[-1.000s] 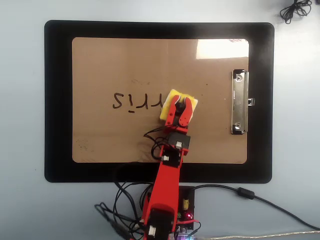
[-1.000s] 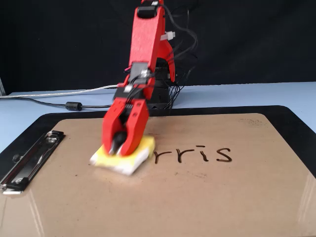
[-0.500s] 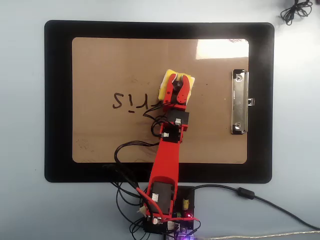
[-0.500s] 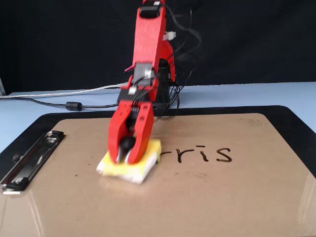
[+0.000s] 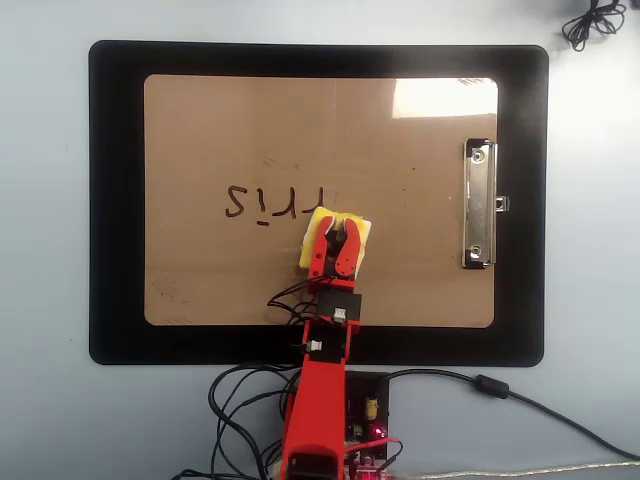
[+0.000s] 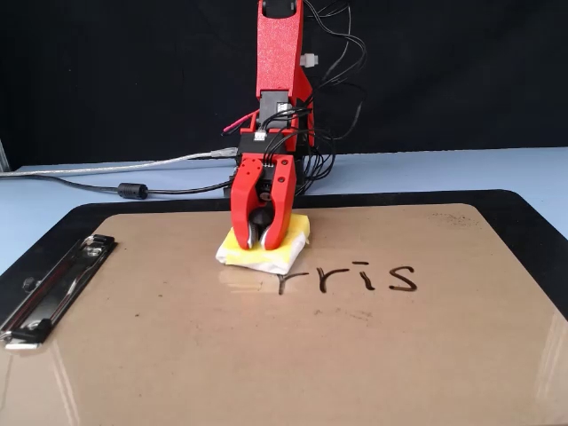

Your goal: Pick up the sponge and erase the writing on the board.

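While my gripper (image 6: 263,241) presses down, its red jaws are closed on the black knob of the sponge (image 5: 352,227), which sits flat on the board (image 5: 200,120). In the overhead view the sponge lies just below the right end of the writing (image 5: 272,202), touching it or nearly so. Open brown surface all around, widest toward the far edge and left. The metal clip (image 5: 479,204) is well apart on the right, black mat (image 5: 115,200) framing the board. Cables (image 5: 245,400) bunch at my base. Writing legible as "rris".
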You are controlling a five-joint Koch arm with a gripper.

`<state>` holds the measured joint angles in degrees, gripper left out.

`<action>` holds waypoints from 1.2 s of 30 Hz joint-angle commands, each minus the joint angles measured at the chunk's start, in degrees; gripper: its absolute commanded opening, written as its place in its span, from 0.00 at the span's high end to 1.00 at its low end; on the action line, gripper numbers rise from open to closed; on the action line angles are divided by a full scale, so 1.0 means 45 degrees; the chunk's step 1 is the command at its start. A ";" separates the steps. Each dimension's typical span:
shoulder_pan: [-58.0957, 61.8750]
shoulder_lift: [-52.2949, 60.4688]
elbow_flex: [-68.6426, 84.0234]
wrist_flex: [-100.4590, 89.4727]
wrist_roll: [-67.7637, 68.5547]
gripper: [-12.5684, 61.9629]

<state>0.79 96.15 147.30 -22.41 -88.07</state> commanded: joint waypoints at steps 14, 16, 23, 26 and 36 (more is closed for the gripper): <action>-0.0879 -0.1035 -0.1211 -0.0293 -0.0801 0.94; -0.1016 0.0547 0.0176 -0.0273 -0.0801 0.94; -0.1797 -0.1602 -0.1875 -0.0332 -0.0957 0.94; -0.1816 -0.4004 -0.4473 -0.0352 -0.1250 0.94; -0.1914 -0.0781 -0.1035 -0.0293 -0.1348 0.94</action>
<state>-6.94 87.89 141.33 -23.38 -92.37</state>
